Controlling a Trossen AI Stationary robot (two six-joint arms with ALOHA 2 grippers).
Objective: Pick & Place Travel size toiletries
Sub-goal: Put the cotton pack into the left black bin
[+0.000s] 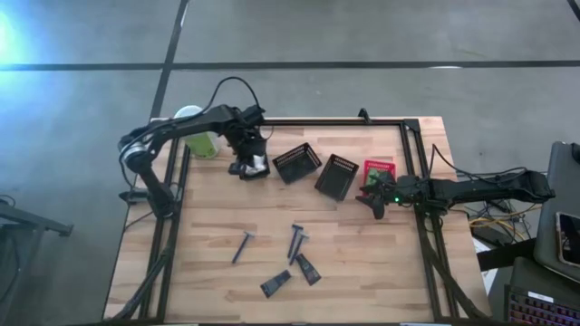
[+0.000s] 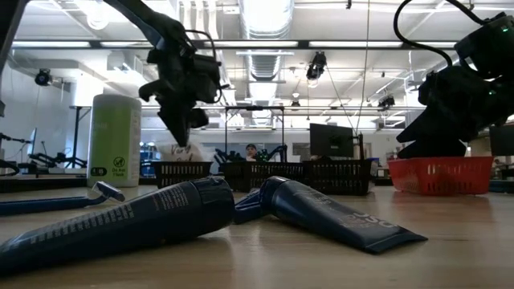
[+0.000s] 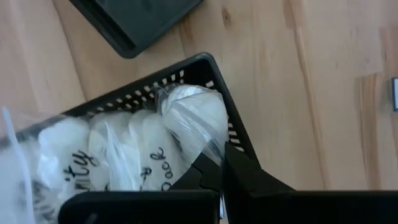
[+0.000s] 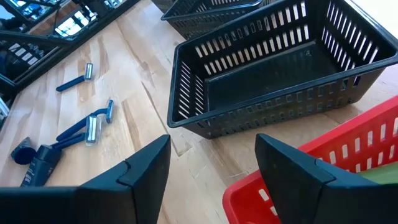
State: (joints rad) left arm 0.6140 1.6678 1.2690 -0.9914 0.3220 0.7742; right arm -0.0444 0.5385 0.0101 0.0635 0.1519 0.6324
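My left gripper is at the table's far left, shut on a white wrapped packet with script lettering. The packet is over a black slotted basket; I cannot tell whether it rests inside. On the near part of the table lie two dark tubes and blue razors. My right gripper waits open at the right, beside the red basket, with nothing between its fingers. My left gripper pinches the packet's clear crinkled wrap at one rounded end between its two fingers. The fingers come from above, slanting down. The rest of the packet stretches away from the fingers along the basket's slotted wall.
Two more black baskets stand in a row between the arms, then the red basket. A tall pale-green canister stands at the far left edge. Bare wood lies between the baskets and the near items.
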